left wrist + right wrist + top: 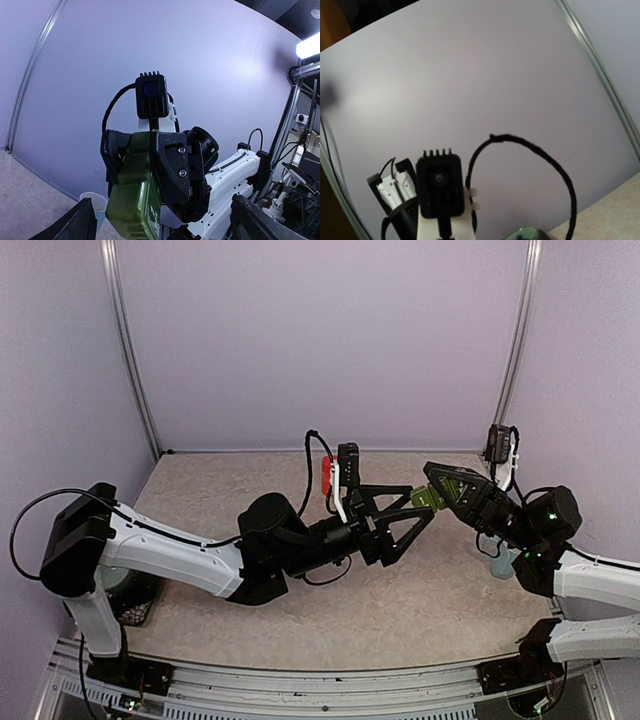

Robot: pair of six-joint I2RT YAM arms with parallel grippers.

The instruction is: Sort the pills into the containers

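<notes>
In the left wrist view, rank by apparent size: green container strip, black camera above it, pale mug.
1. green container strip, nearest the lens, which flatters it.
2. black camera.
3. pale mug, partly hidden and farther off, so its rank is unsure.

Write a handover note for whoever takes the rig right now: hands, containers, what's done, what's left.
Left hand: open, fingers spread at the strip's free end, no grip.
Right hand: shut on the containers, held in the air above the table.
Done: strip picked up and presented between the arms.
Pills: none visible in any view, so no sorting can be confirmed.
Left: probably open the lids, then sort the pills.
</notes>
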